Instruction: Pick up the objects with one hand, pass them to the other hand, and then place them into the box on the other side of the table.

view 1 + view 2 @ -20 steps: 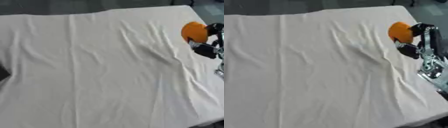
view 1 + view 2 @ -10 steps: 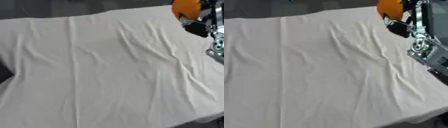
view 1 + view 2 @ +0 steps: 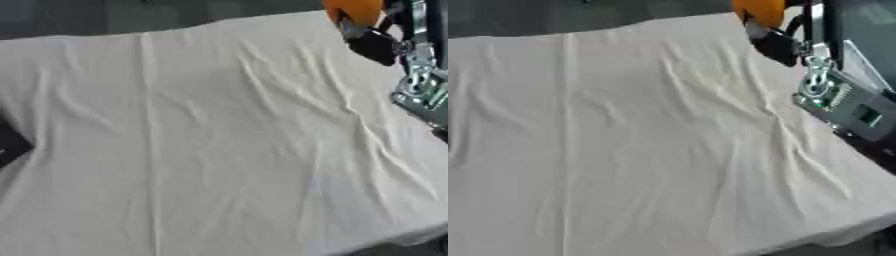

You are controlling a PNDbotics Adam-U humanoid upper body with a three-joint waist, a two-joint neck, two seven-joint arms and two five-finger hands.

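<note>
Handover next, judging by the right robot hand [image 3: 785, 45] curled round the orange ball [image 3: 759, 11] above the table's [image 3: 649, 145] far right corner: carry toward centre, release only once received.

right hand [image 3: 776, 42] raised at upper right, fingers curled, silver forearm below

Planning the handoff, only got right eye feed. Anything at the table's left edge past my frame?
Observer: Yes, left eye view shows a dark shape on the white cloth at the left edge, midway down.
Operator: Box or left hand?
Observer: Cannot tell; only an angular corner pokes in, the rest is cut off.
Operator: Near the right hand?
Observer: No, the whole cloth lies between it and the right hand holding the orange object at the far right.
</note>
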